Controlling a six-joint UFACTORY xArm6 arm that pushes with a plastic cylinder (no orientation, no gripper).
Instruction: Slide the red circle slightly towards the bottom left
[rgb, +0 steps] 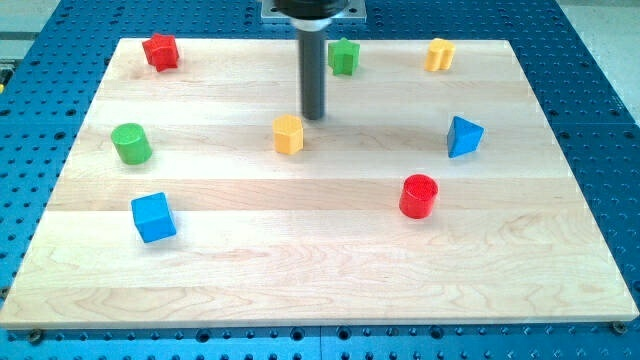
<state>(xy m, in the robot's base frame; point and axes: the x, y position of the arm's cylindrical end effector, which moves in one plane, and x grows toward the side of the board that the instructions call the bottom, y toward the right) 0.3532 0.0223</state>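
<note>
Nearest sits the blue cube (153, 217), unlabelled; the red circle (419, 195) lies well right of my tip (314, 116), which carries no pincer.

The rod's upper end and its mount (313, 10) are cut off by the view's top edge, above the wooden board (320, 280). The blue perforated table (600, 120) around the board runs out of the picture on all four sides. Relative to the board, its far-left block, the red one (160, 51), and its far-right block, the yellow one (439, 55), are too small for an exact shape to be read. The green block (344, 56) beside the rod is star-shaped in outline.
</note>
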